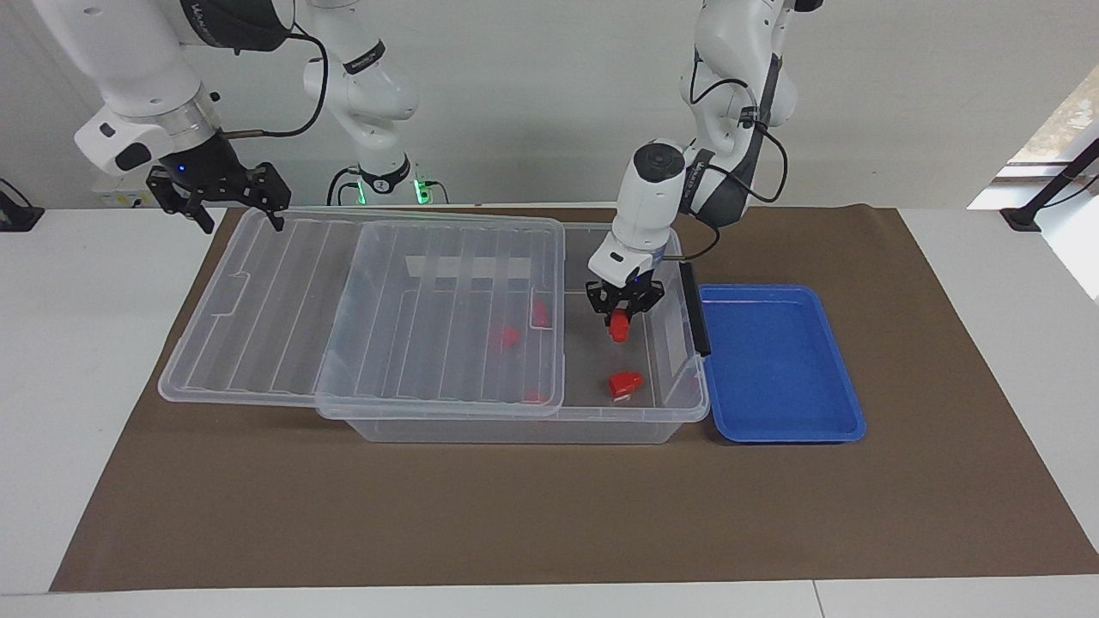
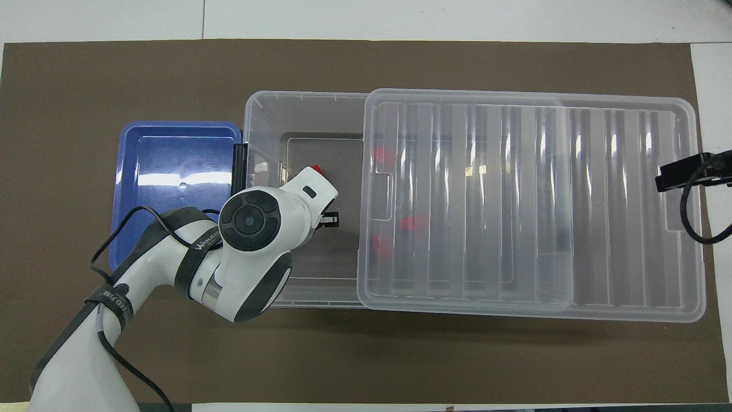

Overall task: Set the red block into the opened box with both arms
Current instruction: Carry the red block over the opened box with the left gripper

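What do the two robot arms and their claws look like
Both arms are white and rounded with dark grey panels and looping black cables. The left arm carries lettering on a dark band and a round dark end cap. The left claw and right claw are black.

- Left arm (image 1: 661, 184) comes down steeply from its base, wrist near vertical, forearm folded back under the elbow.
- Left gripper (image 1: 622, 322) points straight down, fingers pinched on a small load.
- Right arm (image 1: 142, 69) reaches outward toward its own table end, wrist angled down; it waits.
- Right gripper (image 1: 232, 213) hangs in the air, fingers spread wide, nothing between them.
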